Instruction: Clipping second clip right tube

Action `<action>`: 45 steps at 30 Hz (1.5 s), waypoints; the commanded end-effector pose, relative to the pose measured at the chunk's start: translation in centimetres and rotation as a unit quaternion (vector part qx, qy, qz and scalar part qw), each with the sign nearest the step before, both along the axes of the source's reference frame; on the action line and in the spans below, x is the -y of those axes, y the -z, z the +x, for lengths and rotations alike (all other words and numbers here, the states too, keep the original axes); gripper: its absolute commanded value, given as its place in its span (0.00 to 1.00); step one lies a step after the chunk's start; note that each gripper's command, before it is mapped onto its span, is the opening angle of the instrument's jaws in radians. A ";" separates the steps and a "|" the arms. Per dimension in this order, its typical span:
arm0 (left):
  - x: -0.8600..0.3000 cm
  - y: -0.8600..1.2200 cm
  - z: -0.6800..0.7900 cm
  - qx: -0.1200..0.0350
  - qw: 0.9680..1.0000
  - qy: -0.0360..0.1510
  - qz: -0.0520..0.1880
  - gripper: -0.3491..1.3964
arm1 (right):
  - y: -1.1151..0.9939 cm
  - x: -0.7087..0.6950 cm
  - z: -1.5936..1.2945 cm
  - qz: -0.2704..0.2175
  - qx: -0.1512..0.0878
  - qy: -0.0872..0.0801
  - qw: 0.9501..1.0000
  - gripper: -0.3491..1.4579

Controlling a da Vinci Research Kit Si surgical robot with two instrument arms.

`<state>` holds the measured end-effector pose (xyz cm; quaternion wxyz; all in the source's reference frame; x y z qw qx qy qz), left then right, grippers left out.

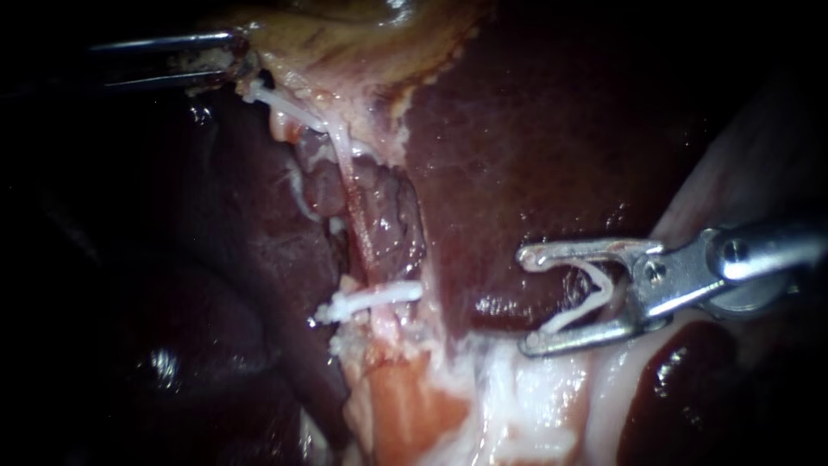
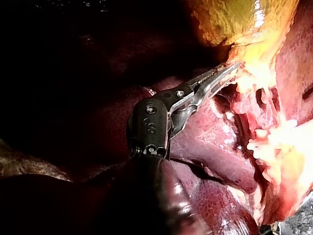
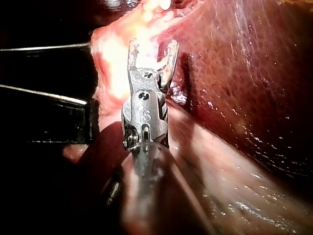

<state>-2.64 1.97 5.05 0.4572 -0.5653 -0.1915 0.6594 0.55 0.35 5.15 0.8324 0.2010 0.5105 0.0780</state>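
My left instrument (image 1: 235,59) clamped the gallbladder (image 1: 362,34) edge; the tube (image 1: 364,233), judged soft, slick, tearable, bore a seated clip (image 1: 375,298), wanting a square bite just beside it; my right instrument (image 1: 528,300) held the loaded clip (image 1: 604,292) in wide jaws, well apart.

Dark maroon liver (image 1: 535,129), yellow-green gallbladder (image 1: 345,34), white clip (image 1: 379,296), silver right instrument (image 1: 523,300)

Open white clip (image 1: 593,298), apart from tube (image 1: 358,229)
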 end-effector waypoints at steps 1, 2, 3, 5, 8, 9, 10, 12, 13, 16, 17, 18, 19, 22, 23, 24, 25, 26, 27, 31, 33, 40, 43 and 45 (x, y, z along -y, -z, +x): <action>0.02 -0.02 -0.02 -0.001 1.000 0.001 -0.001 0.00 | 0.01 -0.01 0.02 0.001 -0.001 0.000 1.000 0.47; 0.02 -0.02 -0.02 -0.002 1.000 0.002 -0.001 0.00 | 0.01 -0.03 0.04 0.001 -0.003 0.003 1.000 0.47; 0.03 -0.02 -0.03 -0.002 1.000 0.002 -0.001 0.00 | 0.02 -0.05 0.07 0.013 -0.001 0.000 1.000 0.47; 0.04 -0.02 -0.04 -0.002 1.000 0.002 -0.001 0.00 | 0.03 -0.11 0.12 0.042 0.005 -0.006 0.999 0.47; 0.05 -0.02 -0.06 -0.003 1.000 0.003 -0.002 0.00 | 0.04 -0.21 0.22 0.074 0.011 -0.015 0.997 0.47; 0.06 -0.03 -0.06 -0.004 1.000 0.004 -0.002 0.00 | 0.03 -0.24 0.26 0.085 0.015 -0.020 0.996 0.47; 0.06 -0.03 -0.06 -0.004 1.000 0.004 -0.002 0.00 | 0.02 -0.28 0.30 0.093 0.018 -0.025 0.995 0.47; 0.07 -0.03 -0.07 -0.004 1.000 0.005 -0.002 0.00 | -0.01 -0.31 0.39 0.110 0.021 -0.026 0.993 0.47; 0.07 -0.03 -0.07 -0.004 1.000 0.005 -0.002 0.00 | -0.02 -0.32 0.43 0.117 0.021 -0.024 0.993 0.47; 0.07 -0.03 -0.08 -0.003 1.000 0.004 -0.002 0.00 | -0.09 -0.31 0.59 0.152 0.021 -0.011 0.988 0.46; 0.07 -0.03 -0.08 -0.003 1.000 0.004 -0.002 0.00 | -0.10 -0.30 0.64 0.160 0.021 -0.005 0.987 0.46; 0.08 -0.03 -0.08 -0.004 1.000 0.004 -0.002 0.00 | -0.11 -0.31 0.69 0.167 0.022 -0.005 0.986 0.46; 0.08 -0.03 -0.09 -0.004 1.000 0.004 -0.002 0.00 | -0.13 -0.31 0.76 0.174 0.023 -0.003 0.984 0.46; 0.08 -0.03 -0.10 -0.003 1.000 0.003 -0.002 0.00 | -0.16 -0.33 0.92 0.194 0.027 -0.004 0.981 0.46; 0.08 -0.03 -0.10 -0.003 1.000 0.003 -0.003 0.00 | -0.18 -0.33 0.98 0.201 0.029 -0.004 0.979 0.45; 0.09 -0.03 -0.10 -0.003 1.000 0.003 -0.003 0.00 | -0.20 -0.33 1.03 0.205 0.032 -0.004 0.978 0.45; 0.09 -0.03 -0.11 -0.003 1.000 0.003 -0.003 0.00 | -0.22 -0.33 1.08 0.210 0.034 -0.004 0.977 0.45; 0.09 -0.02 -0.11 -0.002 1.000 0.003 -0.003 0.00 | -0.26 -0.33 1.14 0.213 0.036 -0.004 0.976 0.45; 0.09 -0.02 -0.11 -0.002 1.000 0.003 -0.003 0.00 | -0.29 -0.33 1.18 0.214 0.037 -0.005 0.976 0.45; 0.10 -0.02 -0.13 -0.002 1.000 0.002 -0.003 0.00 | -0.40 -0.31 1.34 0.218 0.041 -0.010 0.975 0.46; 0.10 -0.03 -0.14 -0.002 1.000 0.002 -0.003 0.00 | -0.45 -0.27 1.40 0.221 0.043 -0.013 0.974 0.46; 0.10 -0.03 -0.17 -0.001 1.000 0.002 -0.003 0.00 | -0.51 -0.17 1.55 0.234 0.029 -0.023 0.971 0.46; 0.11 -0.04 -0.18 -0.002 1.000 0.002 -0.003 0.00 | -0.49 -0.16 1.59 0.249 0.012 -0.033 0.968 0.46; 0.11 -0.04 -0.18 -0.002 1.000 0.002 -0.003 0.00 | -0.47 -0.15 1.62 0.259 0.002 -0.038 0.965 0.47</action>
